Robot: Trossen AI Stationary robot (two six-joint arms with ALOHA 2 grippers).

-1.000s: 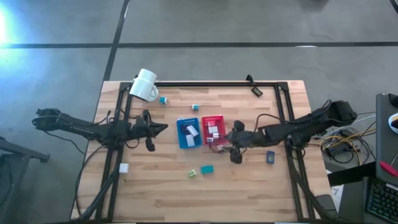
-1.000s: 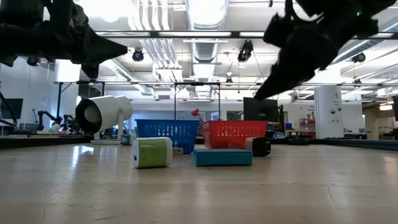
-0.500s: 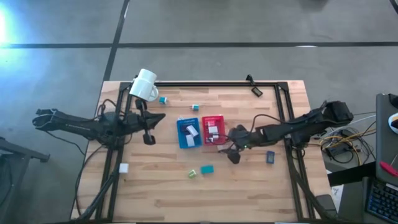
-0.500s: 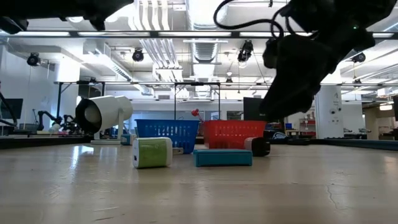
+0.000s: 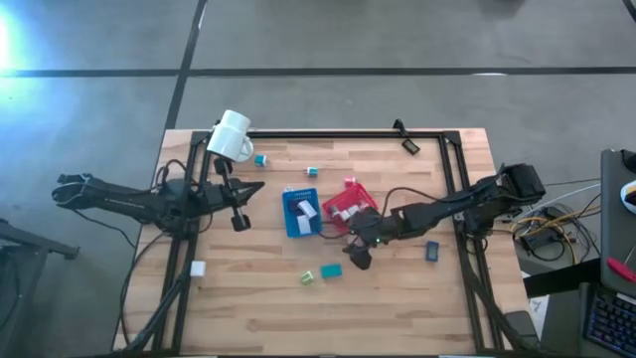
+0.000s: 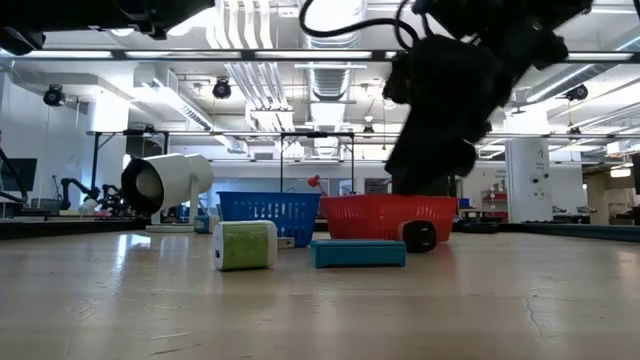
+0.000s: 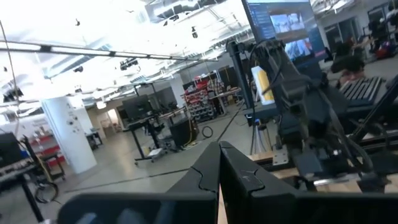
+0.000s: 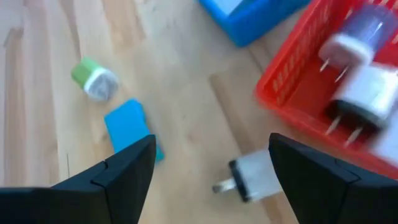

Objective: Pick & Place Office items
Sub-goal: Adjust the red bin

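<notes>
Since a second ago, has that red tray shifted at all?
Yes. The red tray has twisted out of line with the blue tray beside it, which stayed put, while the right gripper swung toward the teal block.

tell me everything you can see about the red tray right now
The red tray is a small rectangular basket with slotted, plastic-looking walls. It sits on the wooden table turned askew, one corner near the blue tray, which lies square. Inside are white plug-like items with metal prongs, one with a purplish end. The right gripper, fingers open, hovers just off its corner; contact cannot be told. Another white plug lies on the table just outside it.
</notes>
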